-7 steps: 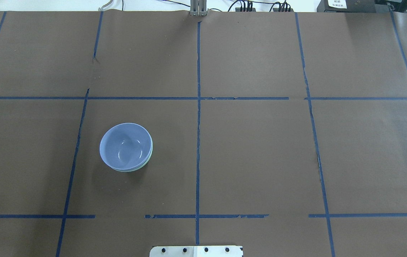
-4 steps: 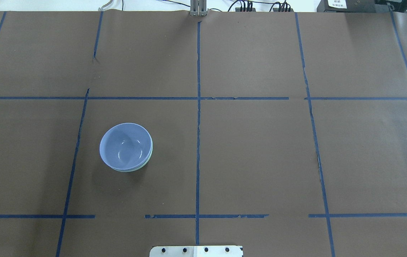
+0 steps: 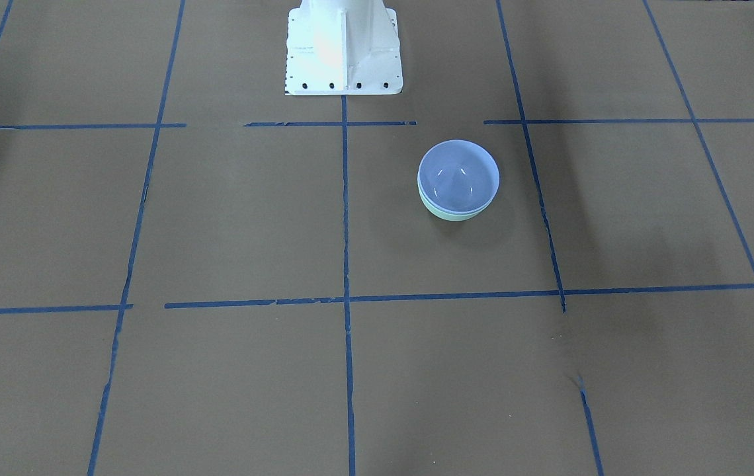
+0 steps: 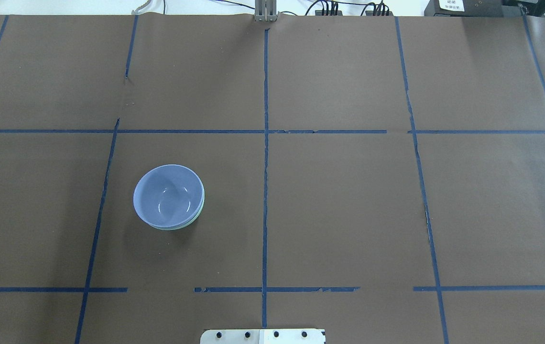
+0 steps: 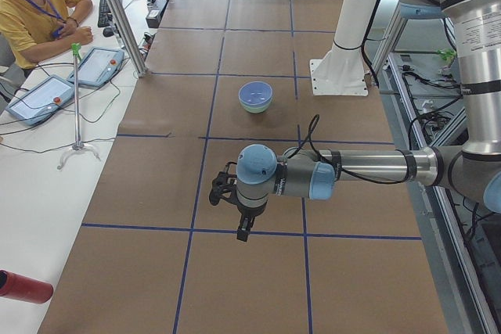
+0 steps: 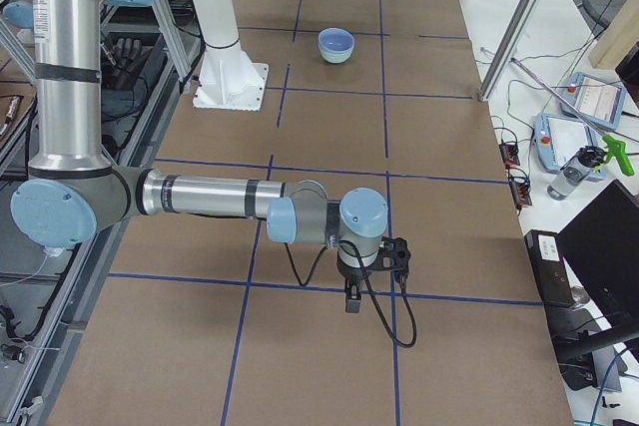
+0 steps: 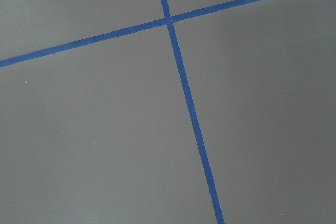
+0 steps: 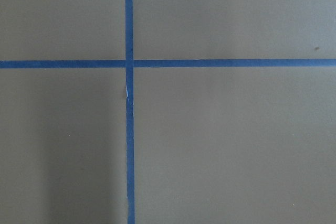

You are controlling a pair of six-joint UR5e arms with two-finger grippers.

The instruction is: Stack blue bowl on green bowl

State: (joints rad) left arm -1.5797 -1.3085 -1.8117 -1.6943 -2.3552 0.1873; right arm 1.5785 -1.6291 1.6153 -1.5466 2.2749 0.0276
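Glossy periwinkle-blue round bowl (image 3: pixel 458 173) nested upright inside glossy mint-green round bowl (image 3: pixel 453 214), on brown paper-covered table (image 3: pixel 218 218), robot's left half, left gripper (image 5: pixel 244 230) and right gripper (image 6: pixel 351 300) well apart from them, finger spread of either cannot be told.

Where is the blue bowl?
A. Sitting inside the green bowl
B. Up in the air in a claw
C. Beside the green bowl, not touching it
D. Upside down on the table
A: the blue bowl sits upright, nested in the green bowl, and only a thin strip of the green one peeks out beneath its rim.
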